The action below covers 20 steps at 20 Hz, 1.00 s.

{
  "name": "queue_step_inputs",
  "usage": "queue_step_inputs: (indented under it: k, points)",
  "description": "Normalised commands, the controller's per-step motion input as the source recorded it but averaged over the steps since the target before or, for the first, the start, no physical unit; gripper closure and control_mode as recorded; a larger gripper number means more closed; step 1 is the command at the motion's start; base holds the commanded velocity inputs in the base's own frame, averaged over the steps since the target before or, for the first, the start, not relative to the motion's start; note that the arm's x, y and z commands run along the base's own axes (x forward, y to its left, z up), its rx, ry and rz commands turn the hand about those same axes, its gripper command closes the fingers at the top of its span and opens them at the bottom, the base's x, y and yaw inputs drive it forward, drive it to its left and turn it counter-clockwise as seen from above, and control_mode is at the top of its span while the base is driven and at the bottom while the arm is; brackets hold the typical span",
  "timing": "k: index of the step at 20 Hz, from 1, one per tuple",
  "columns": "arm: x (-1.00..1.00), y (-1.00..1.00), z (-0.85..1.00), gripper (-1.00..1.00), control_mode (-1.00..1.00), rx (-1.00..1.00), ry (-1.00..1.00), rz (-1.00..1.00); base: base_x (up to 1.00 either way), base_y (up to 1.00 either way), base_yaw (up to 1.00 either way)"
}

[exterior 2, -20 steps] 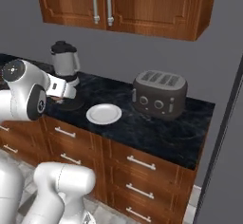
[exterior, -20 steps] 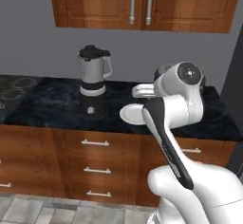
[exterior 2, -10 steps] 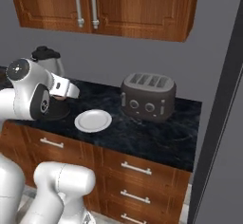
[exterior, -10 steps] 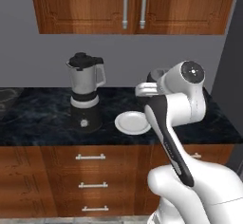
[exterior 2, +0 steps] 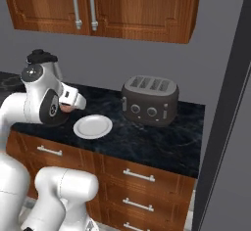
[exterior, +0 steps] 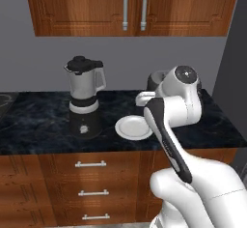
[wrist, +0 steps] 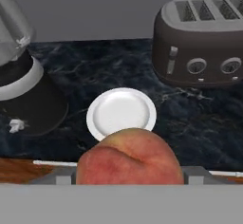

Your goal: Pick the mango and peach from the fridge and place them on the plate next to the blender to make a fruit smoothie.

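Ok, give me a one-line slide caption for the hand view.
Peach held in the claw, short of the bare white plate between blender and toaster.

Glossy white arm (exterior: 169, 125), dark joints

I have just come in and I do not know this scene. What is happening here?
The robot arm is holding a peach in its gripper, in front of the kitchen counter. An empty white plate lies on the counter between the blender and the toaster. The peach is not on the plate yet.
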Motion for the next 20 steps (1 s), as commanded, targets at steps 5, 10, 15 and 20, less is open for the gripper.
queue_step_inputs:
  k: [5,10,15,20]
  points:
    - [0.69,0.00,-0.99,1.00,-1.00,0.00,0.34,0.00,0.00,0.00,0.00]
    - [0.71,0.03,-0.88,1.00,-1.00,0.00,0.08,0.00,0.00,0.00,0.00]
    - [0.71,0.04,-0.70,1.00,-1.00,0.00,0.01,0.00,0.00,0.00,0.00]
    - [0.64,0.00,-0.52,1.00,-1.00,0.00,0.07,0.00,0.00,0.00,0.00]
